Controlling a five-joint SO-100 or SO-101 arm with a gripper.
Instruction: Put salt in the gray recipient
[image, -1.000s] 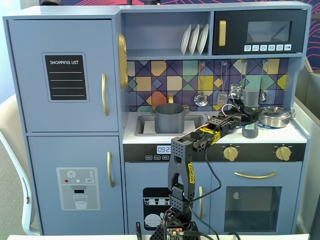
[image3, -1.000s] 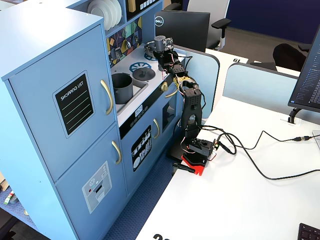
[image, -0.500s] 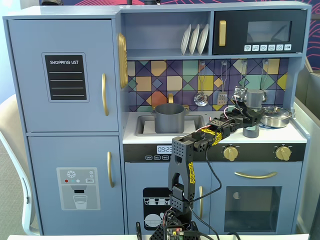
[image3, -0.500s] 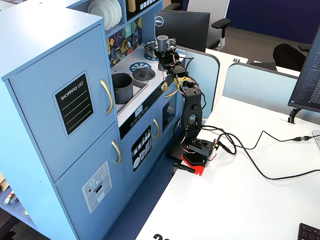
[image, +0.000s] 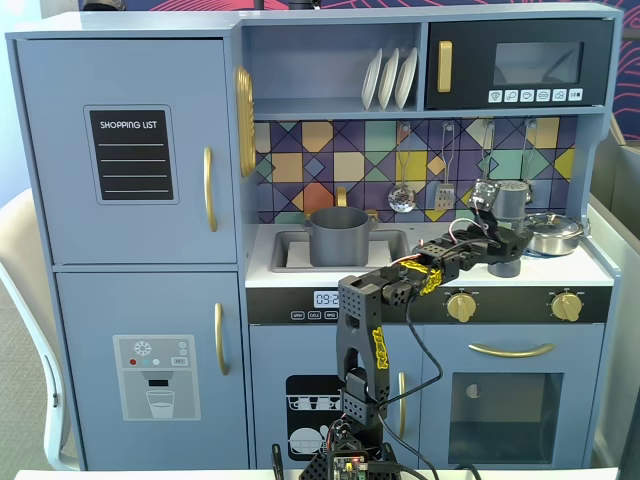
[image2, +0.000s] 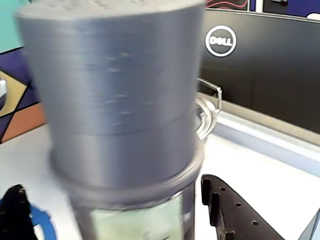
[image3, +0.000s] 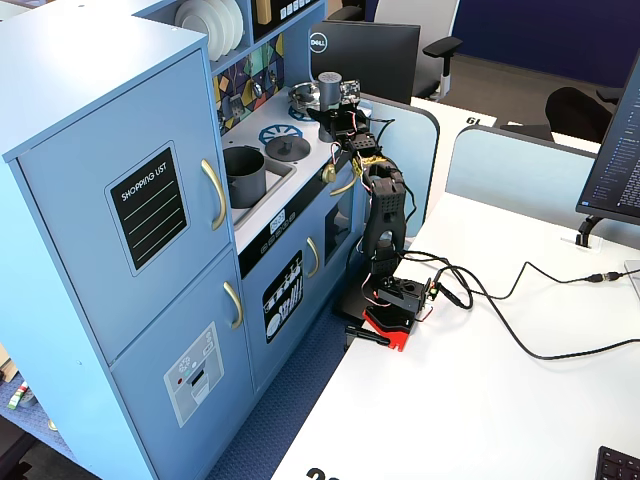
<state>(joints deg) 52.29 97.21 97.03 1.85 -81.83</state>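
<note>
Looking at a fixed view first, we are seeing the gripper reaching over the right end of the toy kitchen counter, jaws open around the salt, which is standing upright with its base resting on the counter. The gray recipient is sitting in the sink well to the left, apart from the arm. A shiny steel pan is sitting just right of the shaker.

Only the wrist view is showing us the shaker close: the salt is filling most of the picture, wide gray cap on top, pale green label at the bottom edge, one black finger beside it at lower right. A Dell monitor is behind it.

Another fixed view is giving us the side angle: the salt is standing at the far end of the counter, near a flat dark lid on the stove, the gray recipient nearer us in the sink. This view alone is showing the white desk under the arm's base, loose black cables, office chairs and blue partitions behind.
</note>
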